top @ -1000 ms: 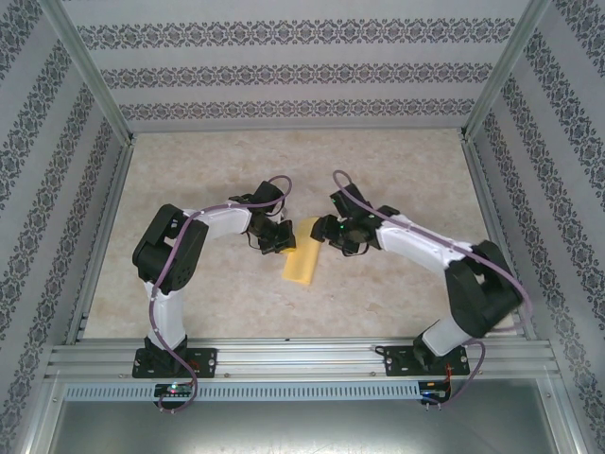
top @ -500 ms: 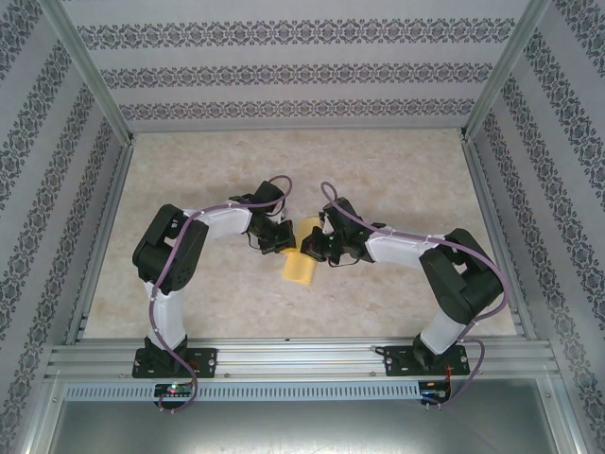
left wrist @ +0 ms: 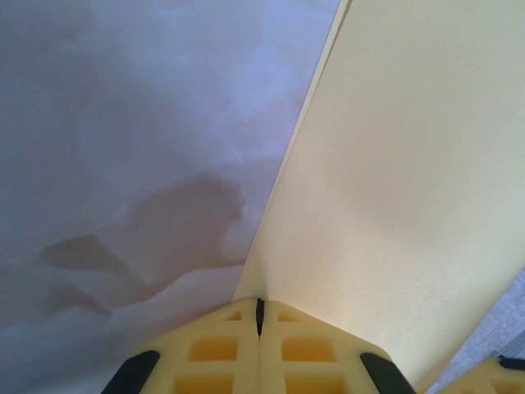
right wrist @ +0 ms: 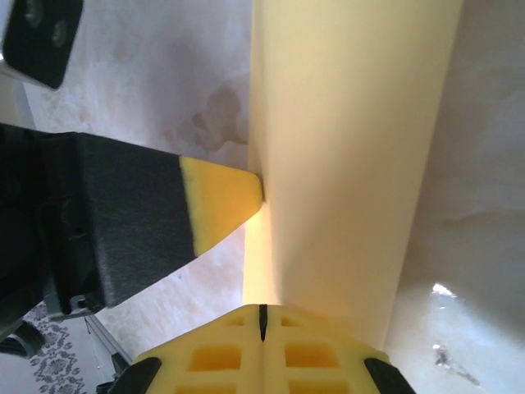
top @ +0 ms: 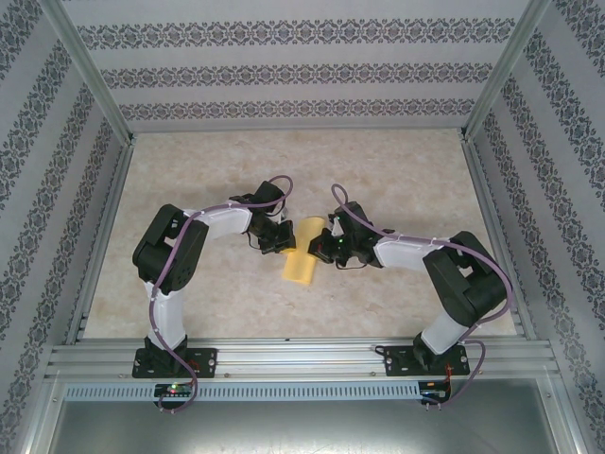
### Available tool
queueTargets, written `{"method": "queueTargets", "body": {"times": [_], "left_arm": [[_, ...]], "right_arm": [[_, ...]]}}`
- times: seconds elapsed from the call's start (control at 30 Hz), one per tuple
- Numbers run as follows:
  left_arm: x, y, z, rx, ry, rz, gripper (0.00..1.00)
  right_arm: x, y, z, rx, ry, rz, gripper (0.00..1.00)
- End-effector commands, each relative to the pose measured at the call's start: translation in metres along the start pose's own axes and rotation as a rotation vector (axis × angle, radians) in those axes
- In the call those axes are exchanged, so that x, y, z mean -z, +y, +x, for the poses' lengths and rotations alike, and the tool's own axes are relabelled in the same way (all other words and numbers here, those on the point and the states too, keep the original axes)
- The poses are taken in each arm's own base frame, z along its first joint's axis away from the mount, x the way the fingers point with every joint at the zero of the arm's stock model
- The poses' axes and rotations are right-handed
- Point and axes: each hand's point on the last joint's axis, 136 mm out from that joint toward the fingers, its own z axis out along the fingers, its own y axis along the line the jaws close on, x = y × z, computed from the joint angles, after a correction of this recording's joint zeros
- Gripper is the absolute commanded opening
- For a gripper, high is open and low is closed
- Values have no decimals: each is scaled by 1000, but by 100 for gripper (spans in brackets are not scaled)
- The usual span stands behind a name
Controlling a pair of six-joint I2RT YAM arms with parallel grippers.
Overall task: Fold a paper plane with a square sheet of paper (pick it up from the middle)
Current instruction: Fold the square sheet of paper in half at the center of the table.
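The square sheet of paper [top: 301, 255] is plain yellow and lies on the table folded into a narrow strip, between the two grippers. My left gripper [top: 282, 242] is shut, with its tips against the strip's left edge [left wrist: 394, 164]. My right gripper [top: 321, 248] is shut too, and its tips [right wrist: 262, 308] meet the strip's right edge [right wrist: 344, 148]. The right wrist view shows the left gripper's yellow fingertip [right wrist: 217, 201] touching the paper from the opposite side. I cannot tell whether either pair of jaws pinches the paper. A paper plane is out of view.
The marbled beige tabletop [top: 397, 180] is walled by patterned panels on three sides. An aluminium rail [top: 302, 359] carrying both arm bases runs along the near edge.
The right gripper has shut and come down and left from above the strip's far right corner to its right edge. The left arm and the paper have stayed put.
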Motion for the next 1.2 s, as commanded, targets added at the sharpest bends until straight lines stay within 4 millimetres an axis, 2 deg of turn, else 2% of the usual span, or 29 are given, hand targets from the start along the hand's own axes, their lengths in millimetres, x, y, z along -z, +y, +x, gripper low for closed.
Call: {"method": "queueTargets", "body": {"times": [0.0,0.23,0.57,0.63,0.77,0.9,1.0,1.17], "left_arm": [[-12,34,15,36,51,-135,0],[-11,37,17,35,52,-144,0],[-12,39,18,40,52,-149,0],[-13,40,19,40,54,-151,0],[-12,41,19,41,55,-154,0],[-13,41,19,39,53,-154,0],[-14,41,19,42,54,-153,0],[-14,41,19,40,54,-152,0]], "right_arm": [[-8,-12,3,-17,22,-4,5],[-7,-35,5,-16,24,25,6],[-11,-74,20,-53,39,106,6],[-9,-67,18,-45,33,85,6],[4,-29,13,25,-2,-9,6],[10,-5,16,62,-2,-74,6],[5,-6,21,63,19,-68,6],[-6,-31,31,26,47,-28,5]]}}
